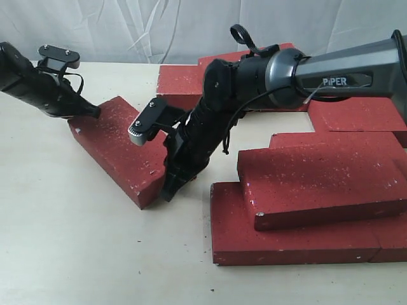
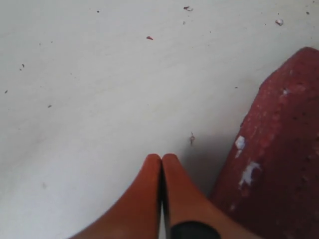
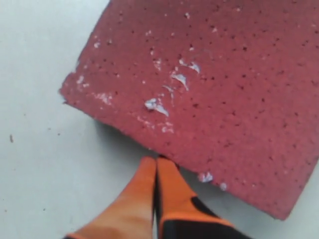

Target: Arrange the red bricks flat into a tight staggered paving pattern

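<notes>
Cream tabletop (image 1: 63, 254) under red bricks (image 1: 318, 171) | white curtain (image 1: 127, 25) behind | both jaws pressed together

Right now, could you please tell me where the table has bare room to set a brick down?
The widest bare patch is the cream tabletop in front of the angled dark red speckled brick and left of the stacked red bricks. A small gap lies between that stack and the rear red bricks. The right hand crowds the middle.
</notes>
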You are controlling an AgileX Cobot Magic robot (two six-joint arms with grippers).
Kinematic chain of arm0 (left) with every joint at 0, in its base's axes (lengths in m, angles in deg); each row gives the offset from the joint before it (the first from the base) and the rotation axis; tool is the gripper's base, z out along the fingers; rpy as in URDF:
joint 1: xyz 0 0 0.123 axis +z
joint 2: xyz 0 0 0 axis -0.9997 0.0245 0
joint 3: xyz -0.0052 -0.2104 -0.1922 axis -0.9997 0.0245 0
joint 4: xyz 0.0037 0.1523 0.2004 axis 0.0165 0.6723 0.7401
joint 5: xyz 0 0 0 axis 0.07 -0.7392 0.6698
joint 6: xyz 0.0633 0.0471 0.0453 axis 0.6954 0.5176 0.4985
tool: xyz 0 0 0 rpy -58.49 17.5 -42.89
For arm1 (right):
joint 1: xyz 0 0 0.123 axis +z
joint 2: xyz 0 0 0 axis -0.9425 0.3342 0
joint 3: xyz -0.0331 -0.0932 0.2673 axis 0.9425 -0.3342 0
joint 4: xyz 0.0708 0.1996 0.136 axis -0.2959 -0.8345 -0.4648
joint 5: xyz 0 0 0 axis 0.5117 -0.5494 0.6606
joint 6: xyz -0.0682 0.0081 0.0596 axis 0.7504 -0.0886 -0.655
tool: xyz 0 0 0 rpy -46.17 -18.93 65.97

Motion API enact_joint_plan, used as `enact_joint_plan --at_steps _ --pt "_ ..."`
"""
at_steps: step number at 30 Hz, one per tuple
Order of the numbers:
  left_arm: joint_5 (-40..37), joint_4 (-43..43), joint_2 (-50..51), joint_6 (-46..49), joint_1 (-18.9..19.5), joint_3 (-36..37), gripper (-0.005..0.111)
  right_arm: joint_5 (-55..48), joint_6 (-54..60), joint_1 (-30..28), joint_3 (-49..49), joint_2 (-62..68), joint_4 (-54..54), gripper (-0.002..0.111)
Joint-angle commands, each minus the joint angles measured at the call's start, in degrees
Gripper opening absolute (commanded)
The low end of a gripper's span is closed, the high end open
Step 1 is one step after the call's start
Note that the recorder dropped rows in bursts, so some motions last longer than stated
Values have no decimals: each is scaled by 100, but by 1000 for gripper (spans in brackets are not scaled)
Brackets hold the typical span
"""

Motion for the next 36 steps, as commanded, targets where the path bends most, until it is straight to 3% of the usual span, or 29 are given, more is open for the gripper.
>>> enact_joint_plan --at_steps 1,12,17,29,36 --pt "-266 54 -96 22 -5 -23 0 437 -252 -6 -18 -12 290 -1" --pt "-1805 80 -475 9 115 -23 0 1341 -1601 -326 -18 -12 1511 -1" --pt "-1992 174 -475 9 140 -23 0 1580 -1937 -550 -28 -12 1806 -1" --pt "-2073 222 -475 9 153 -23 0 1114 -2088 -948 -28 -228 1961 -1" --pt "-2276 272 -522 9 153 -23 0 -44 -2120 -890 -28 -666 1515 -1"
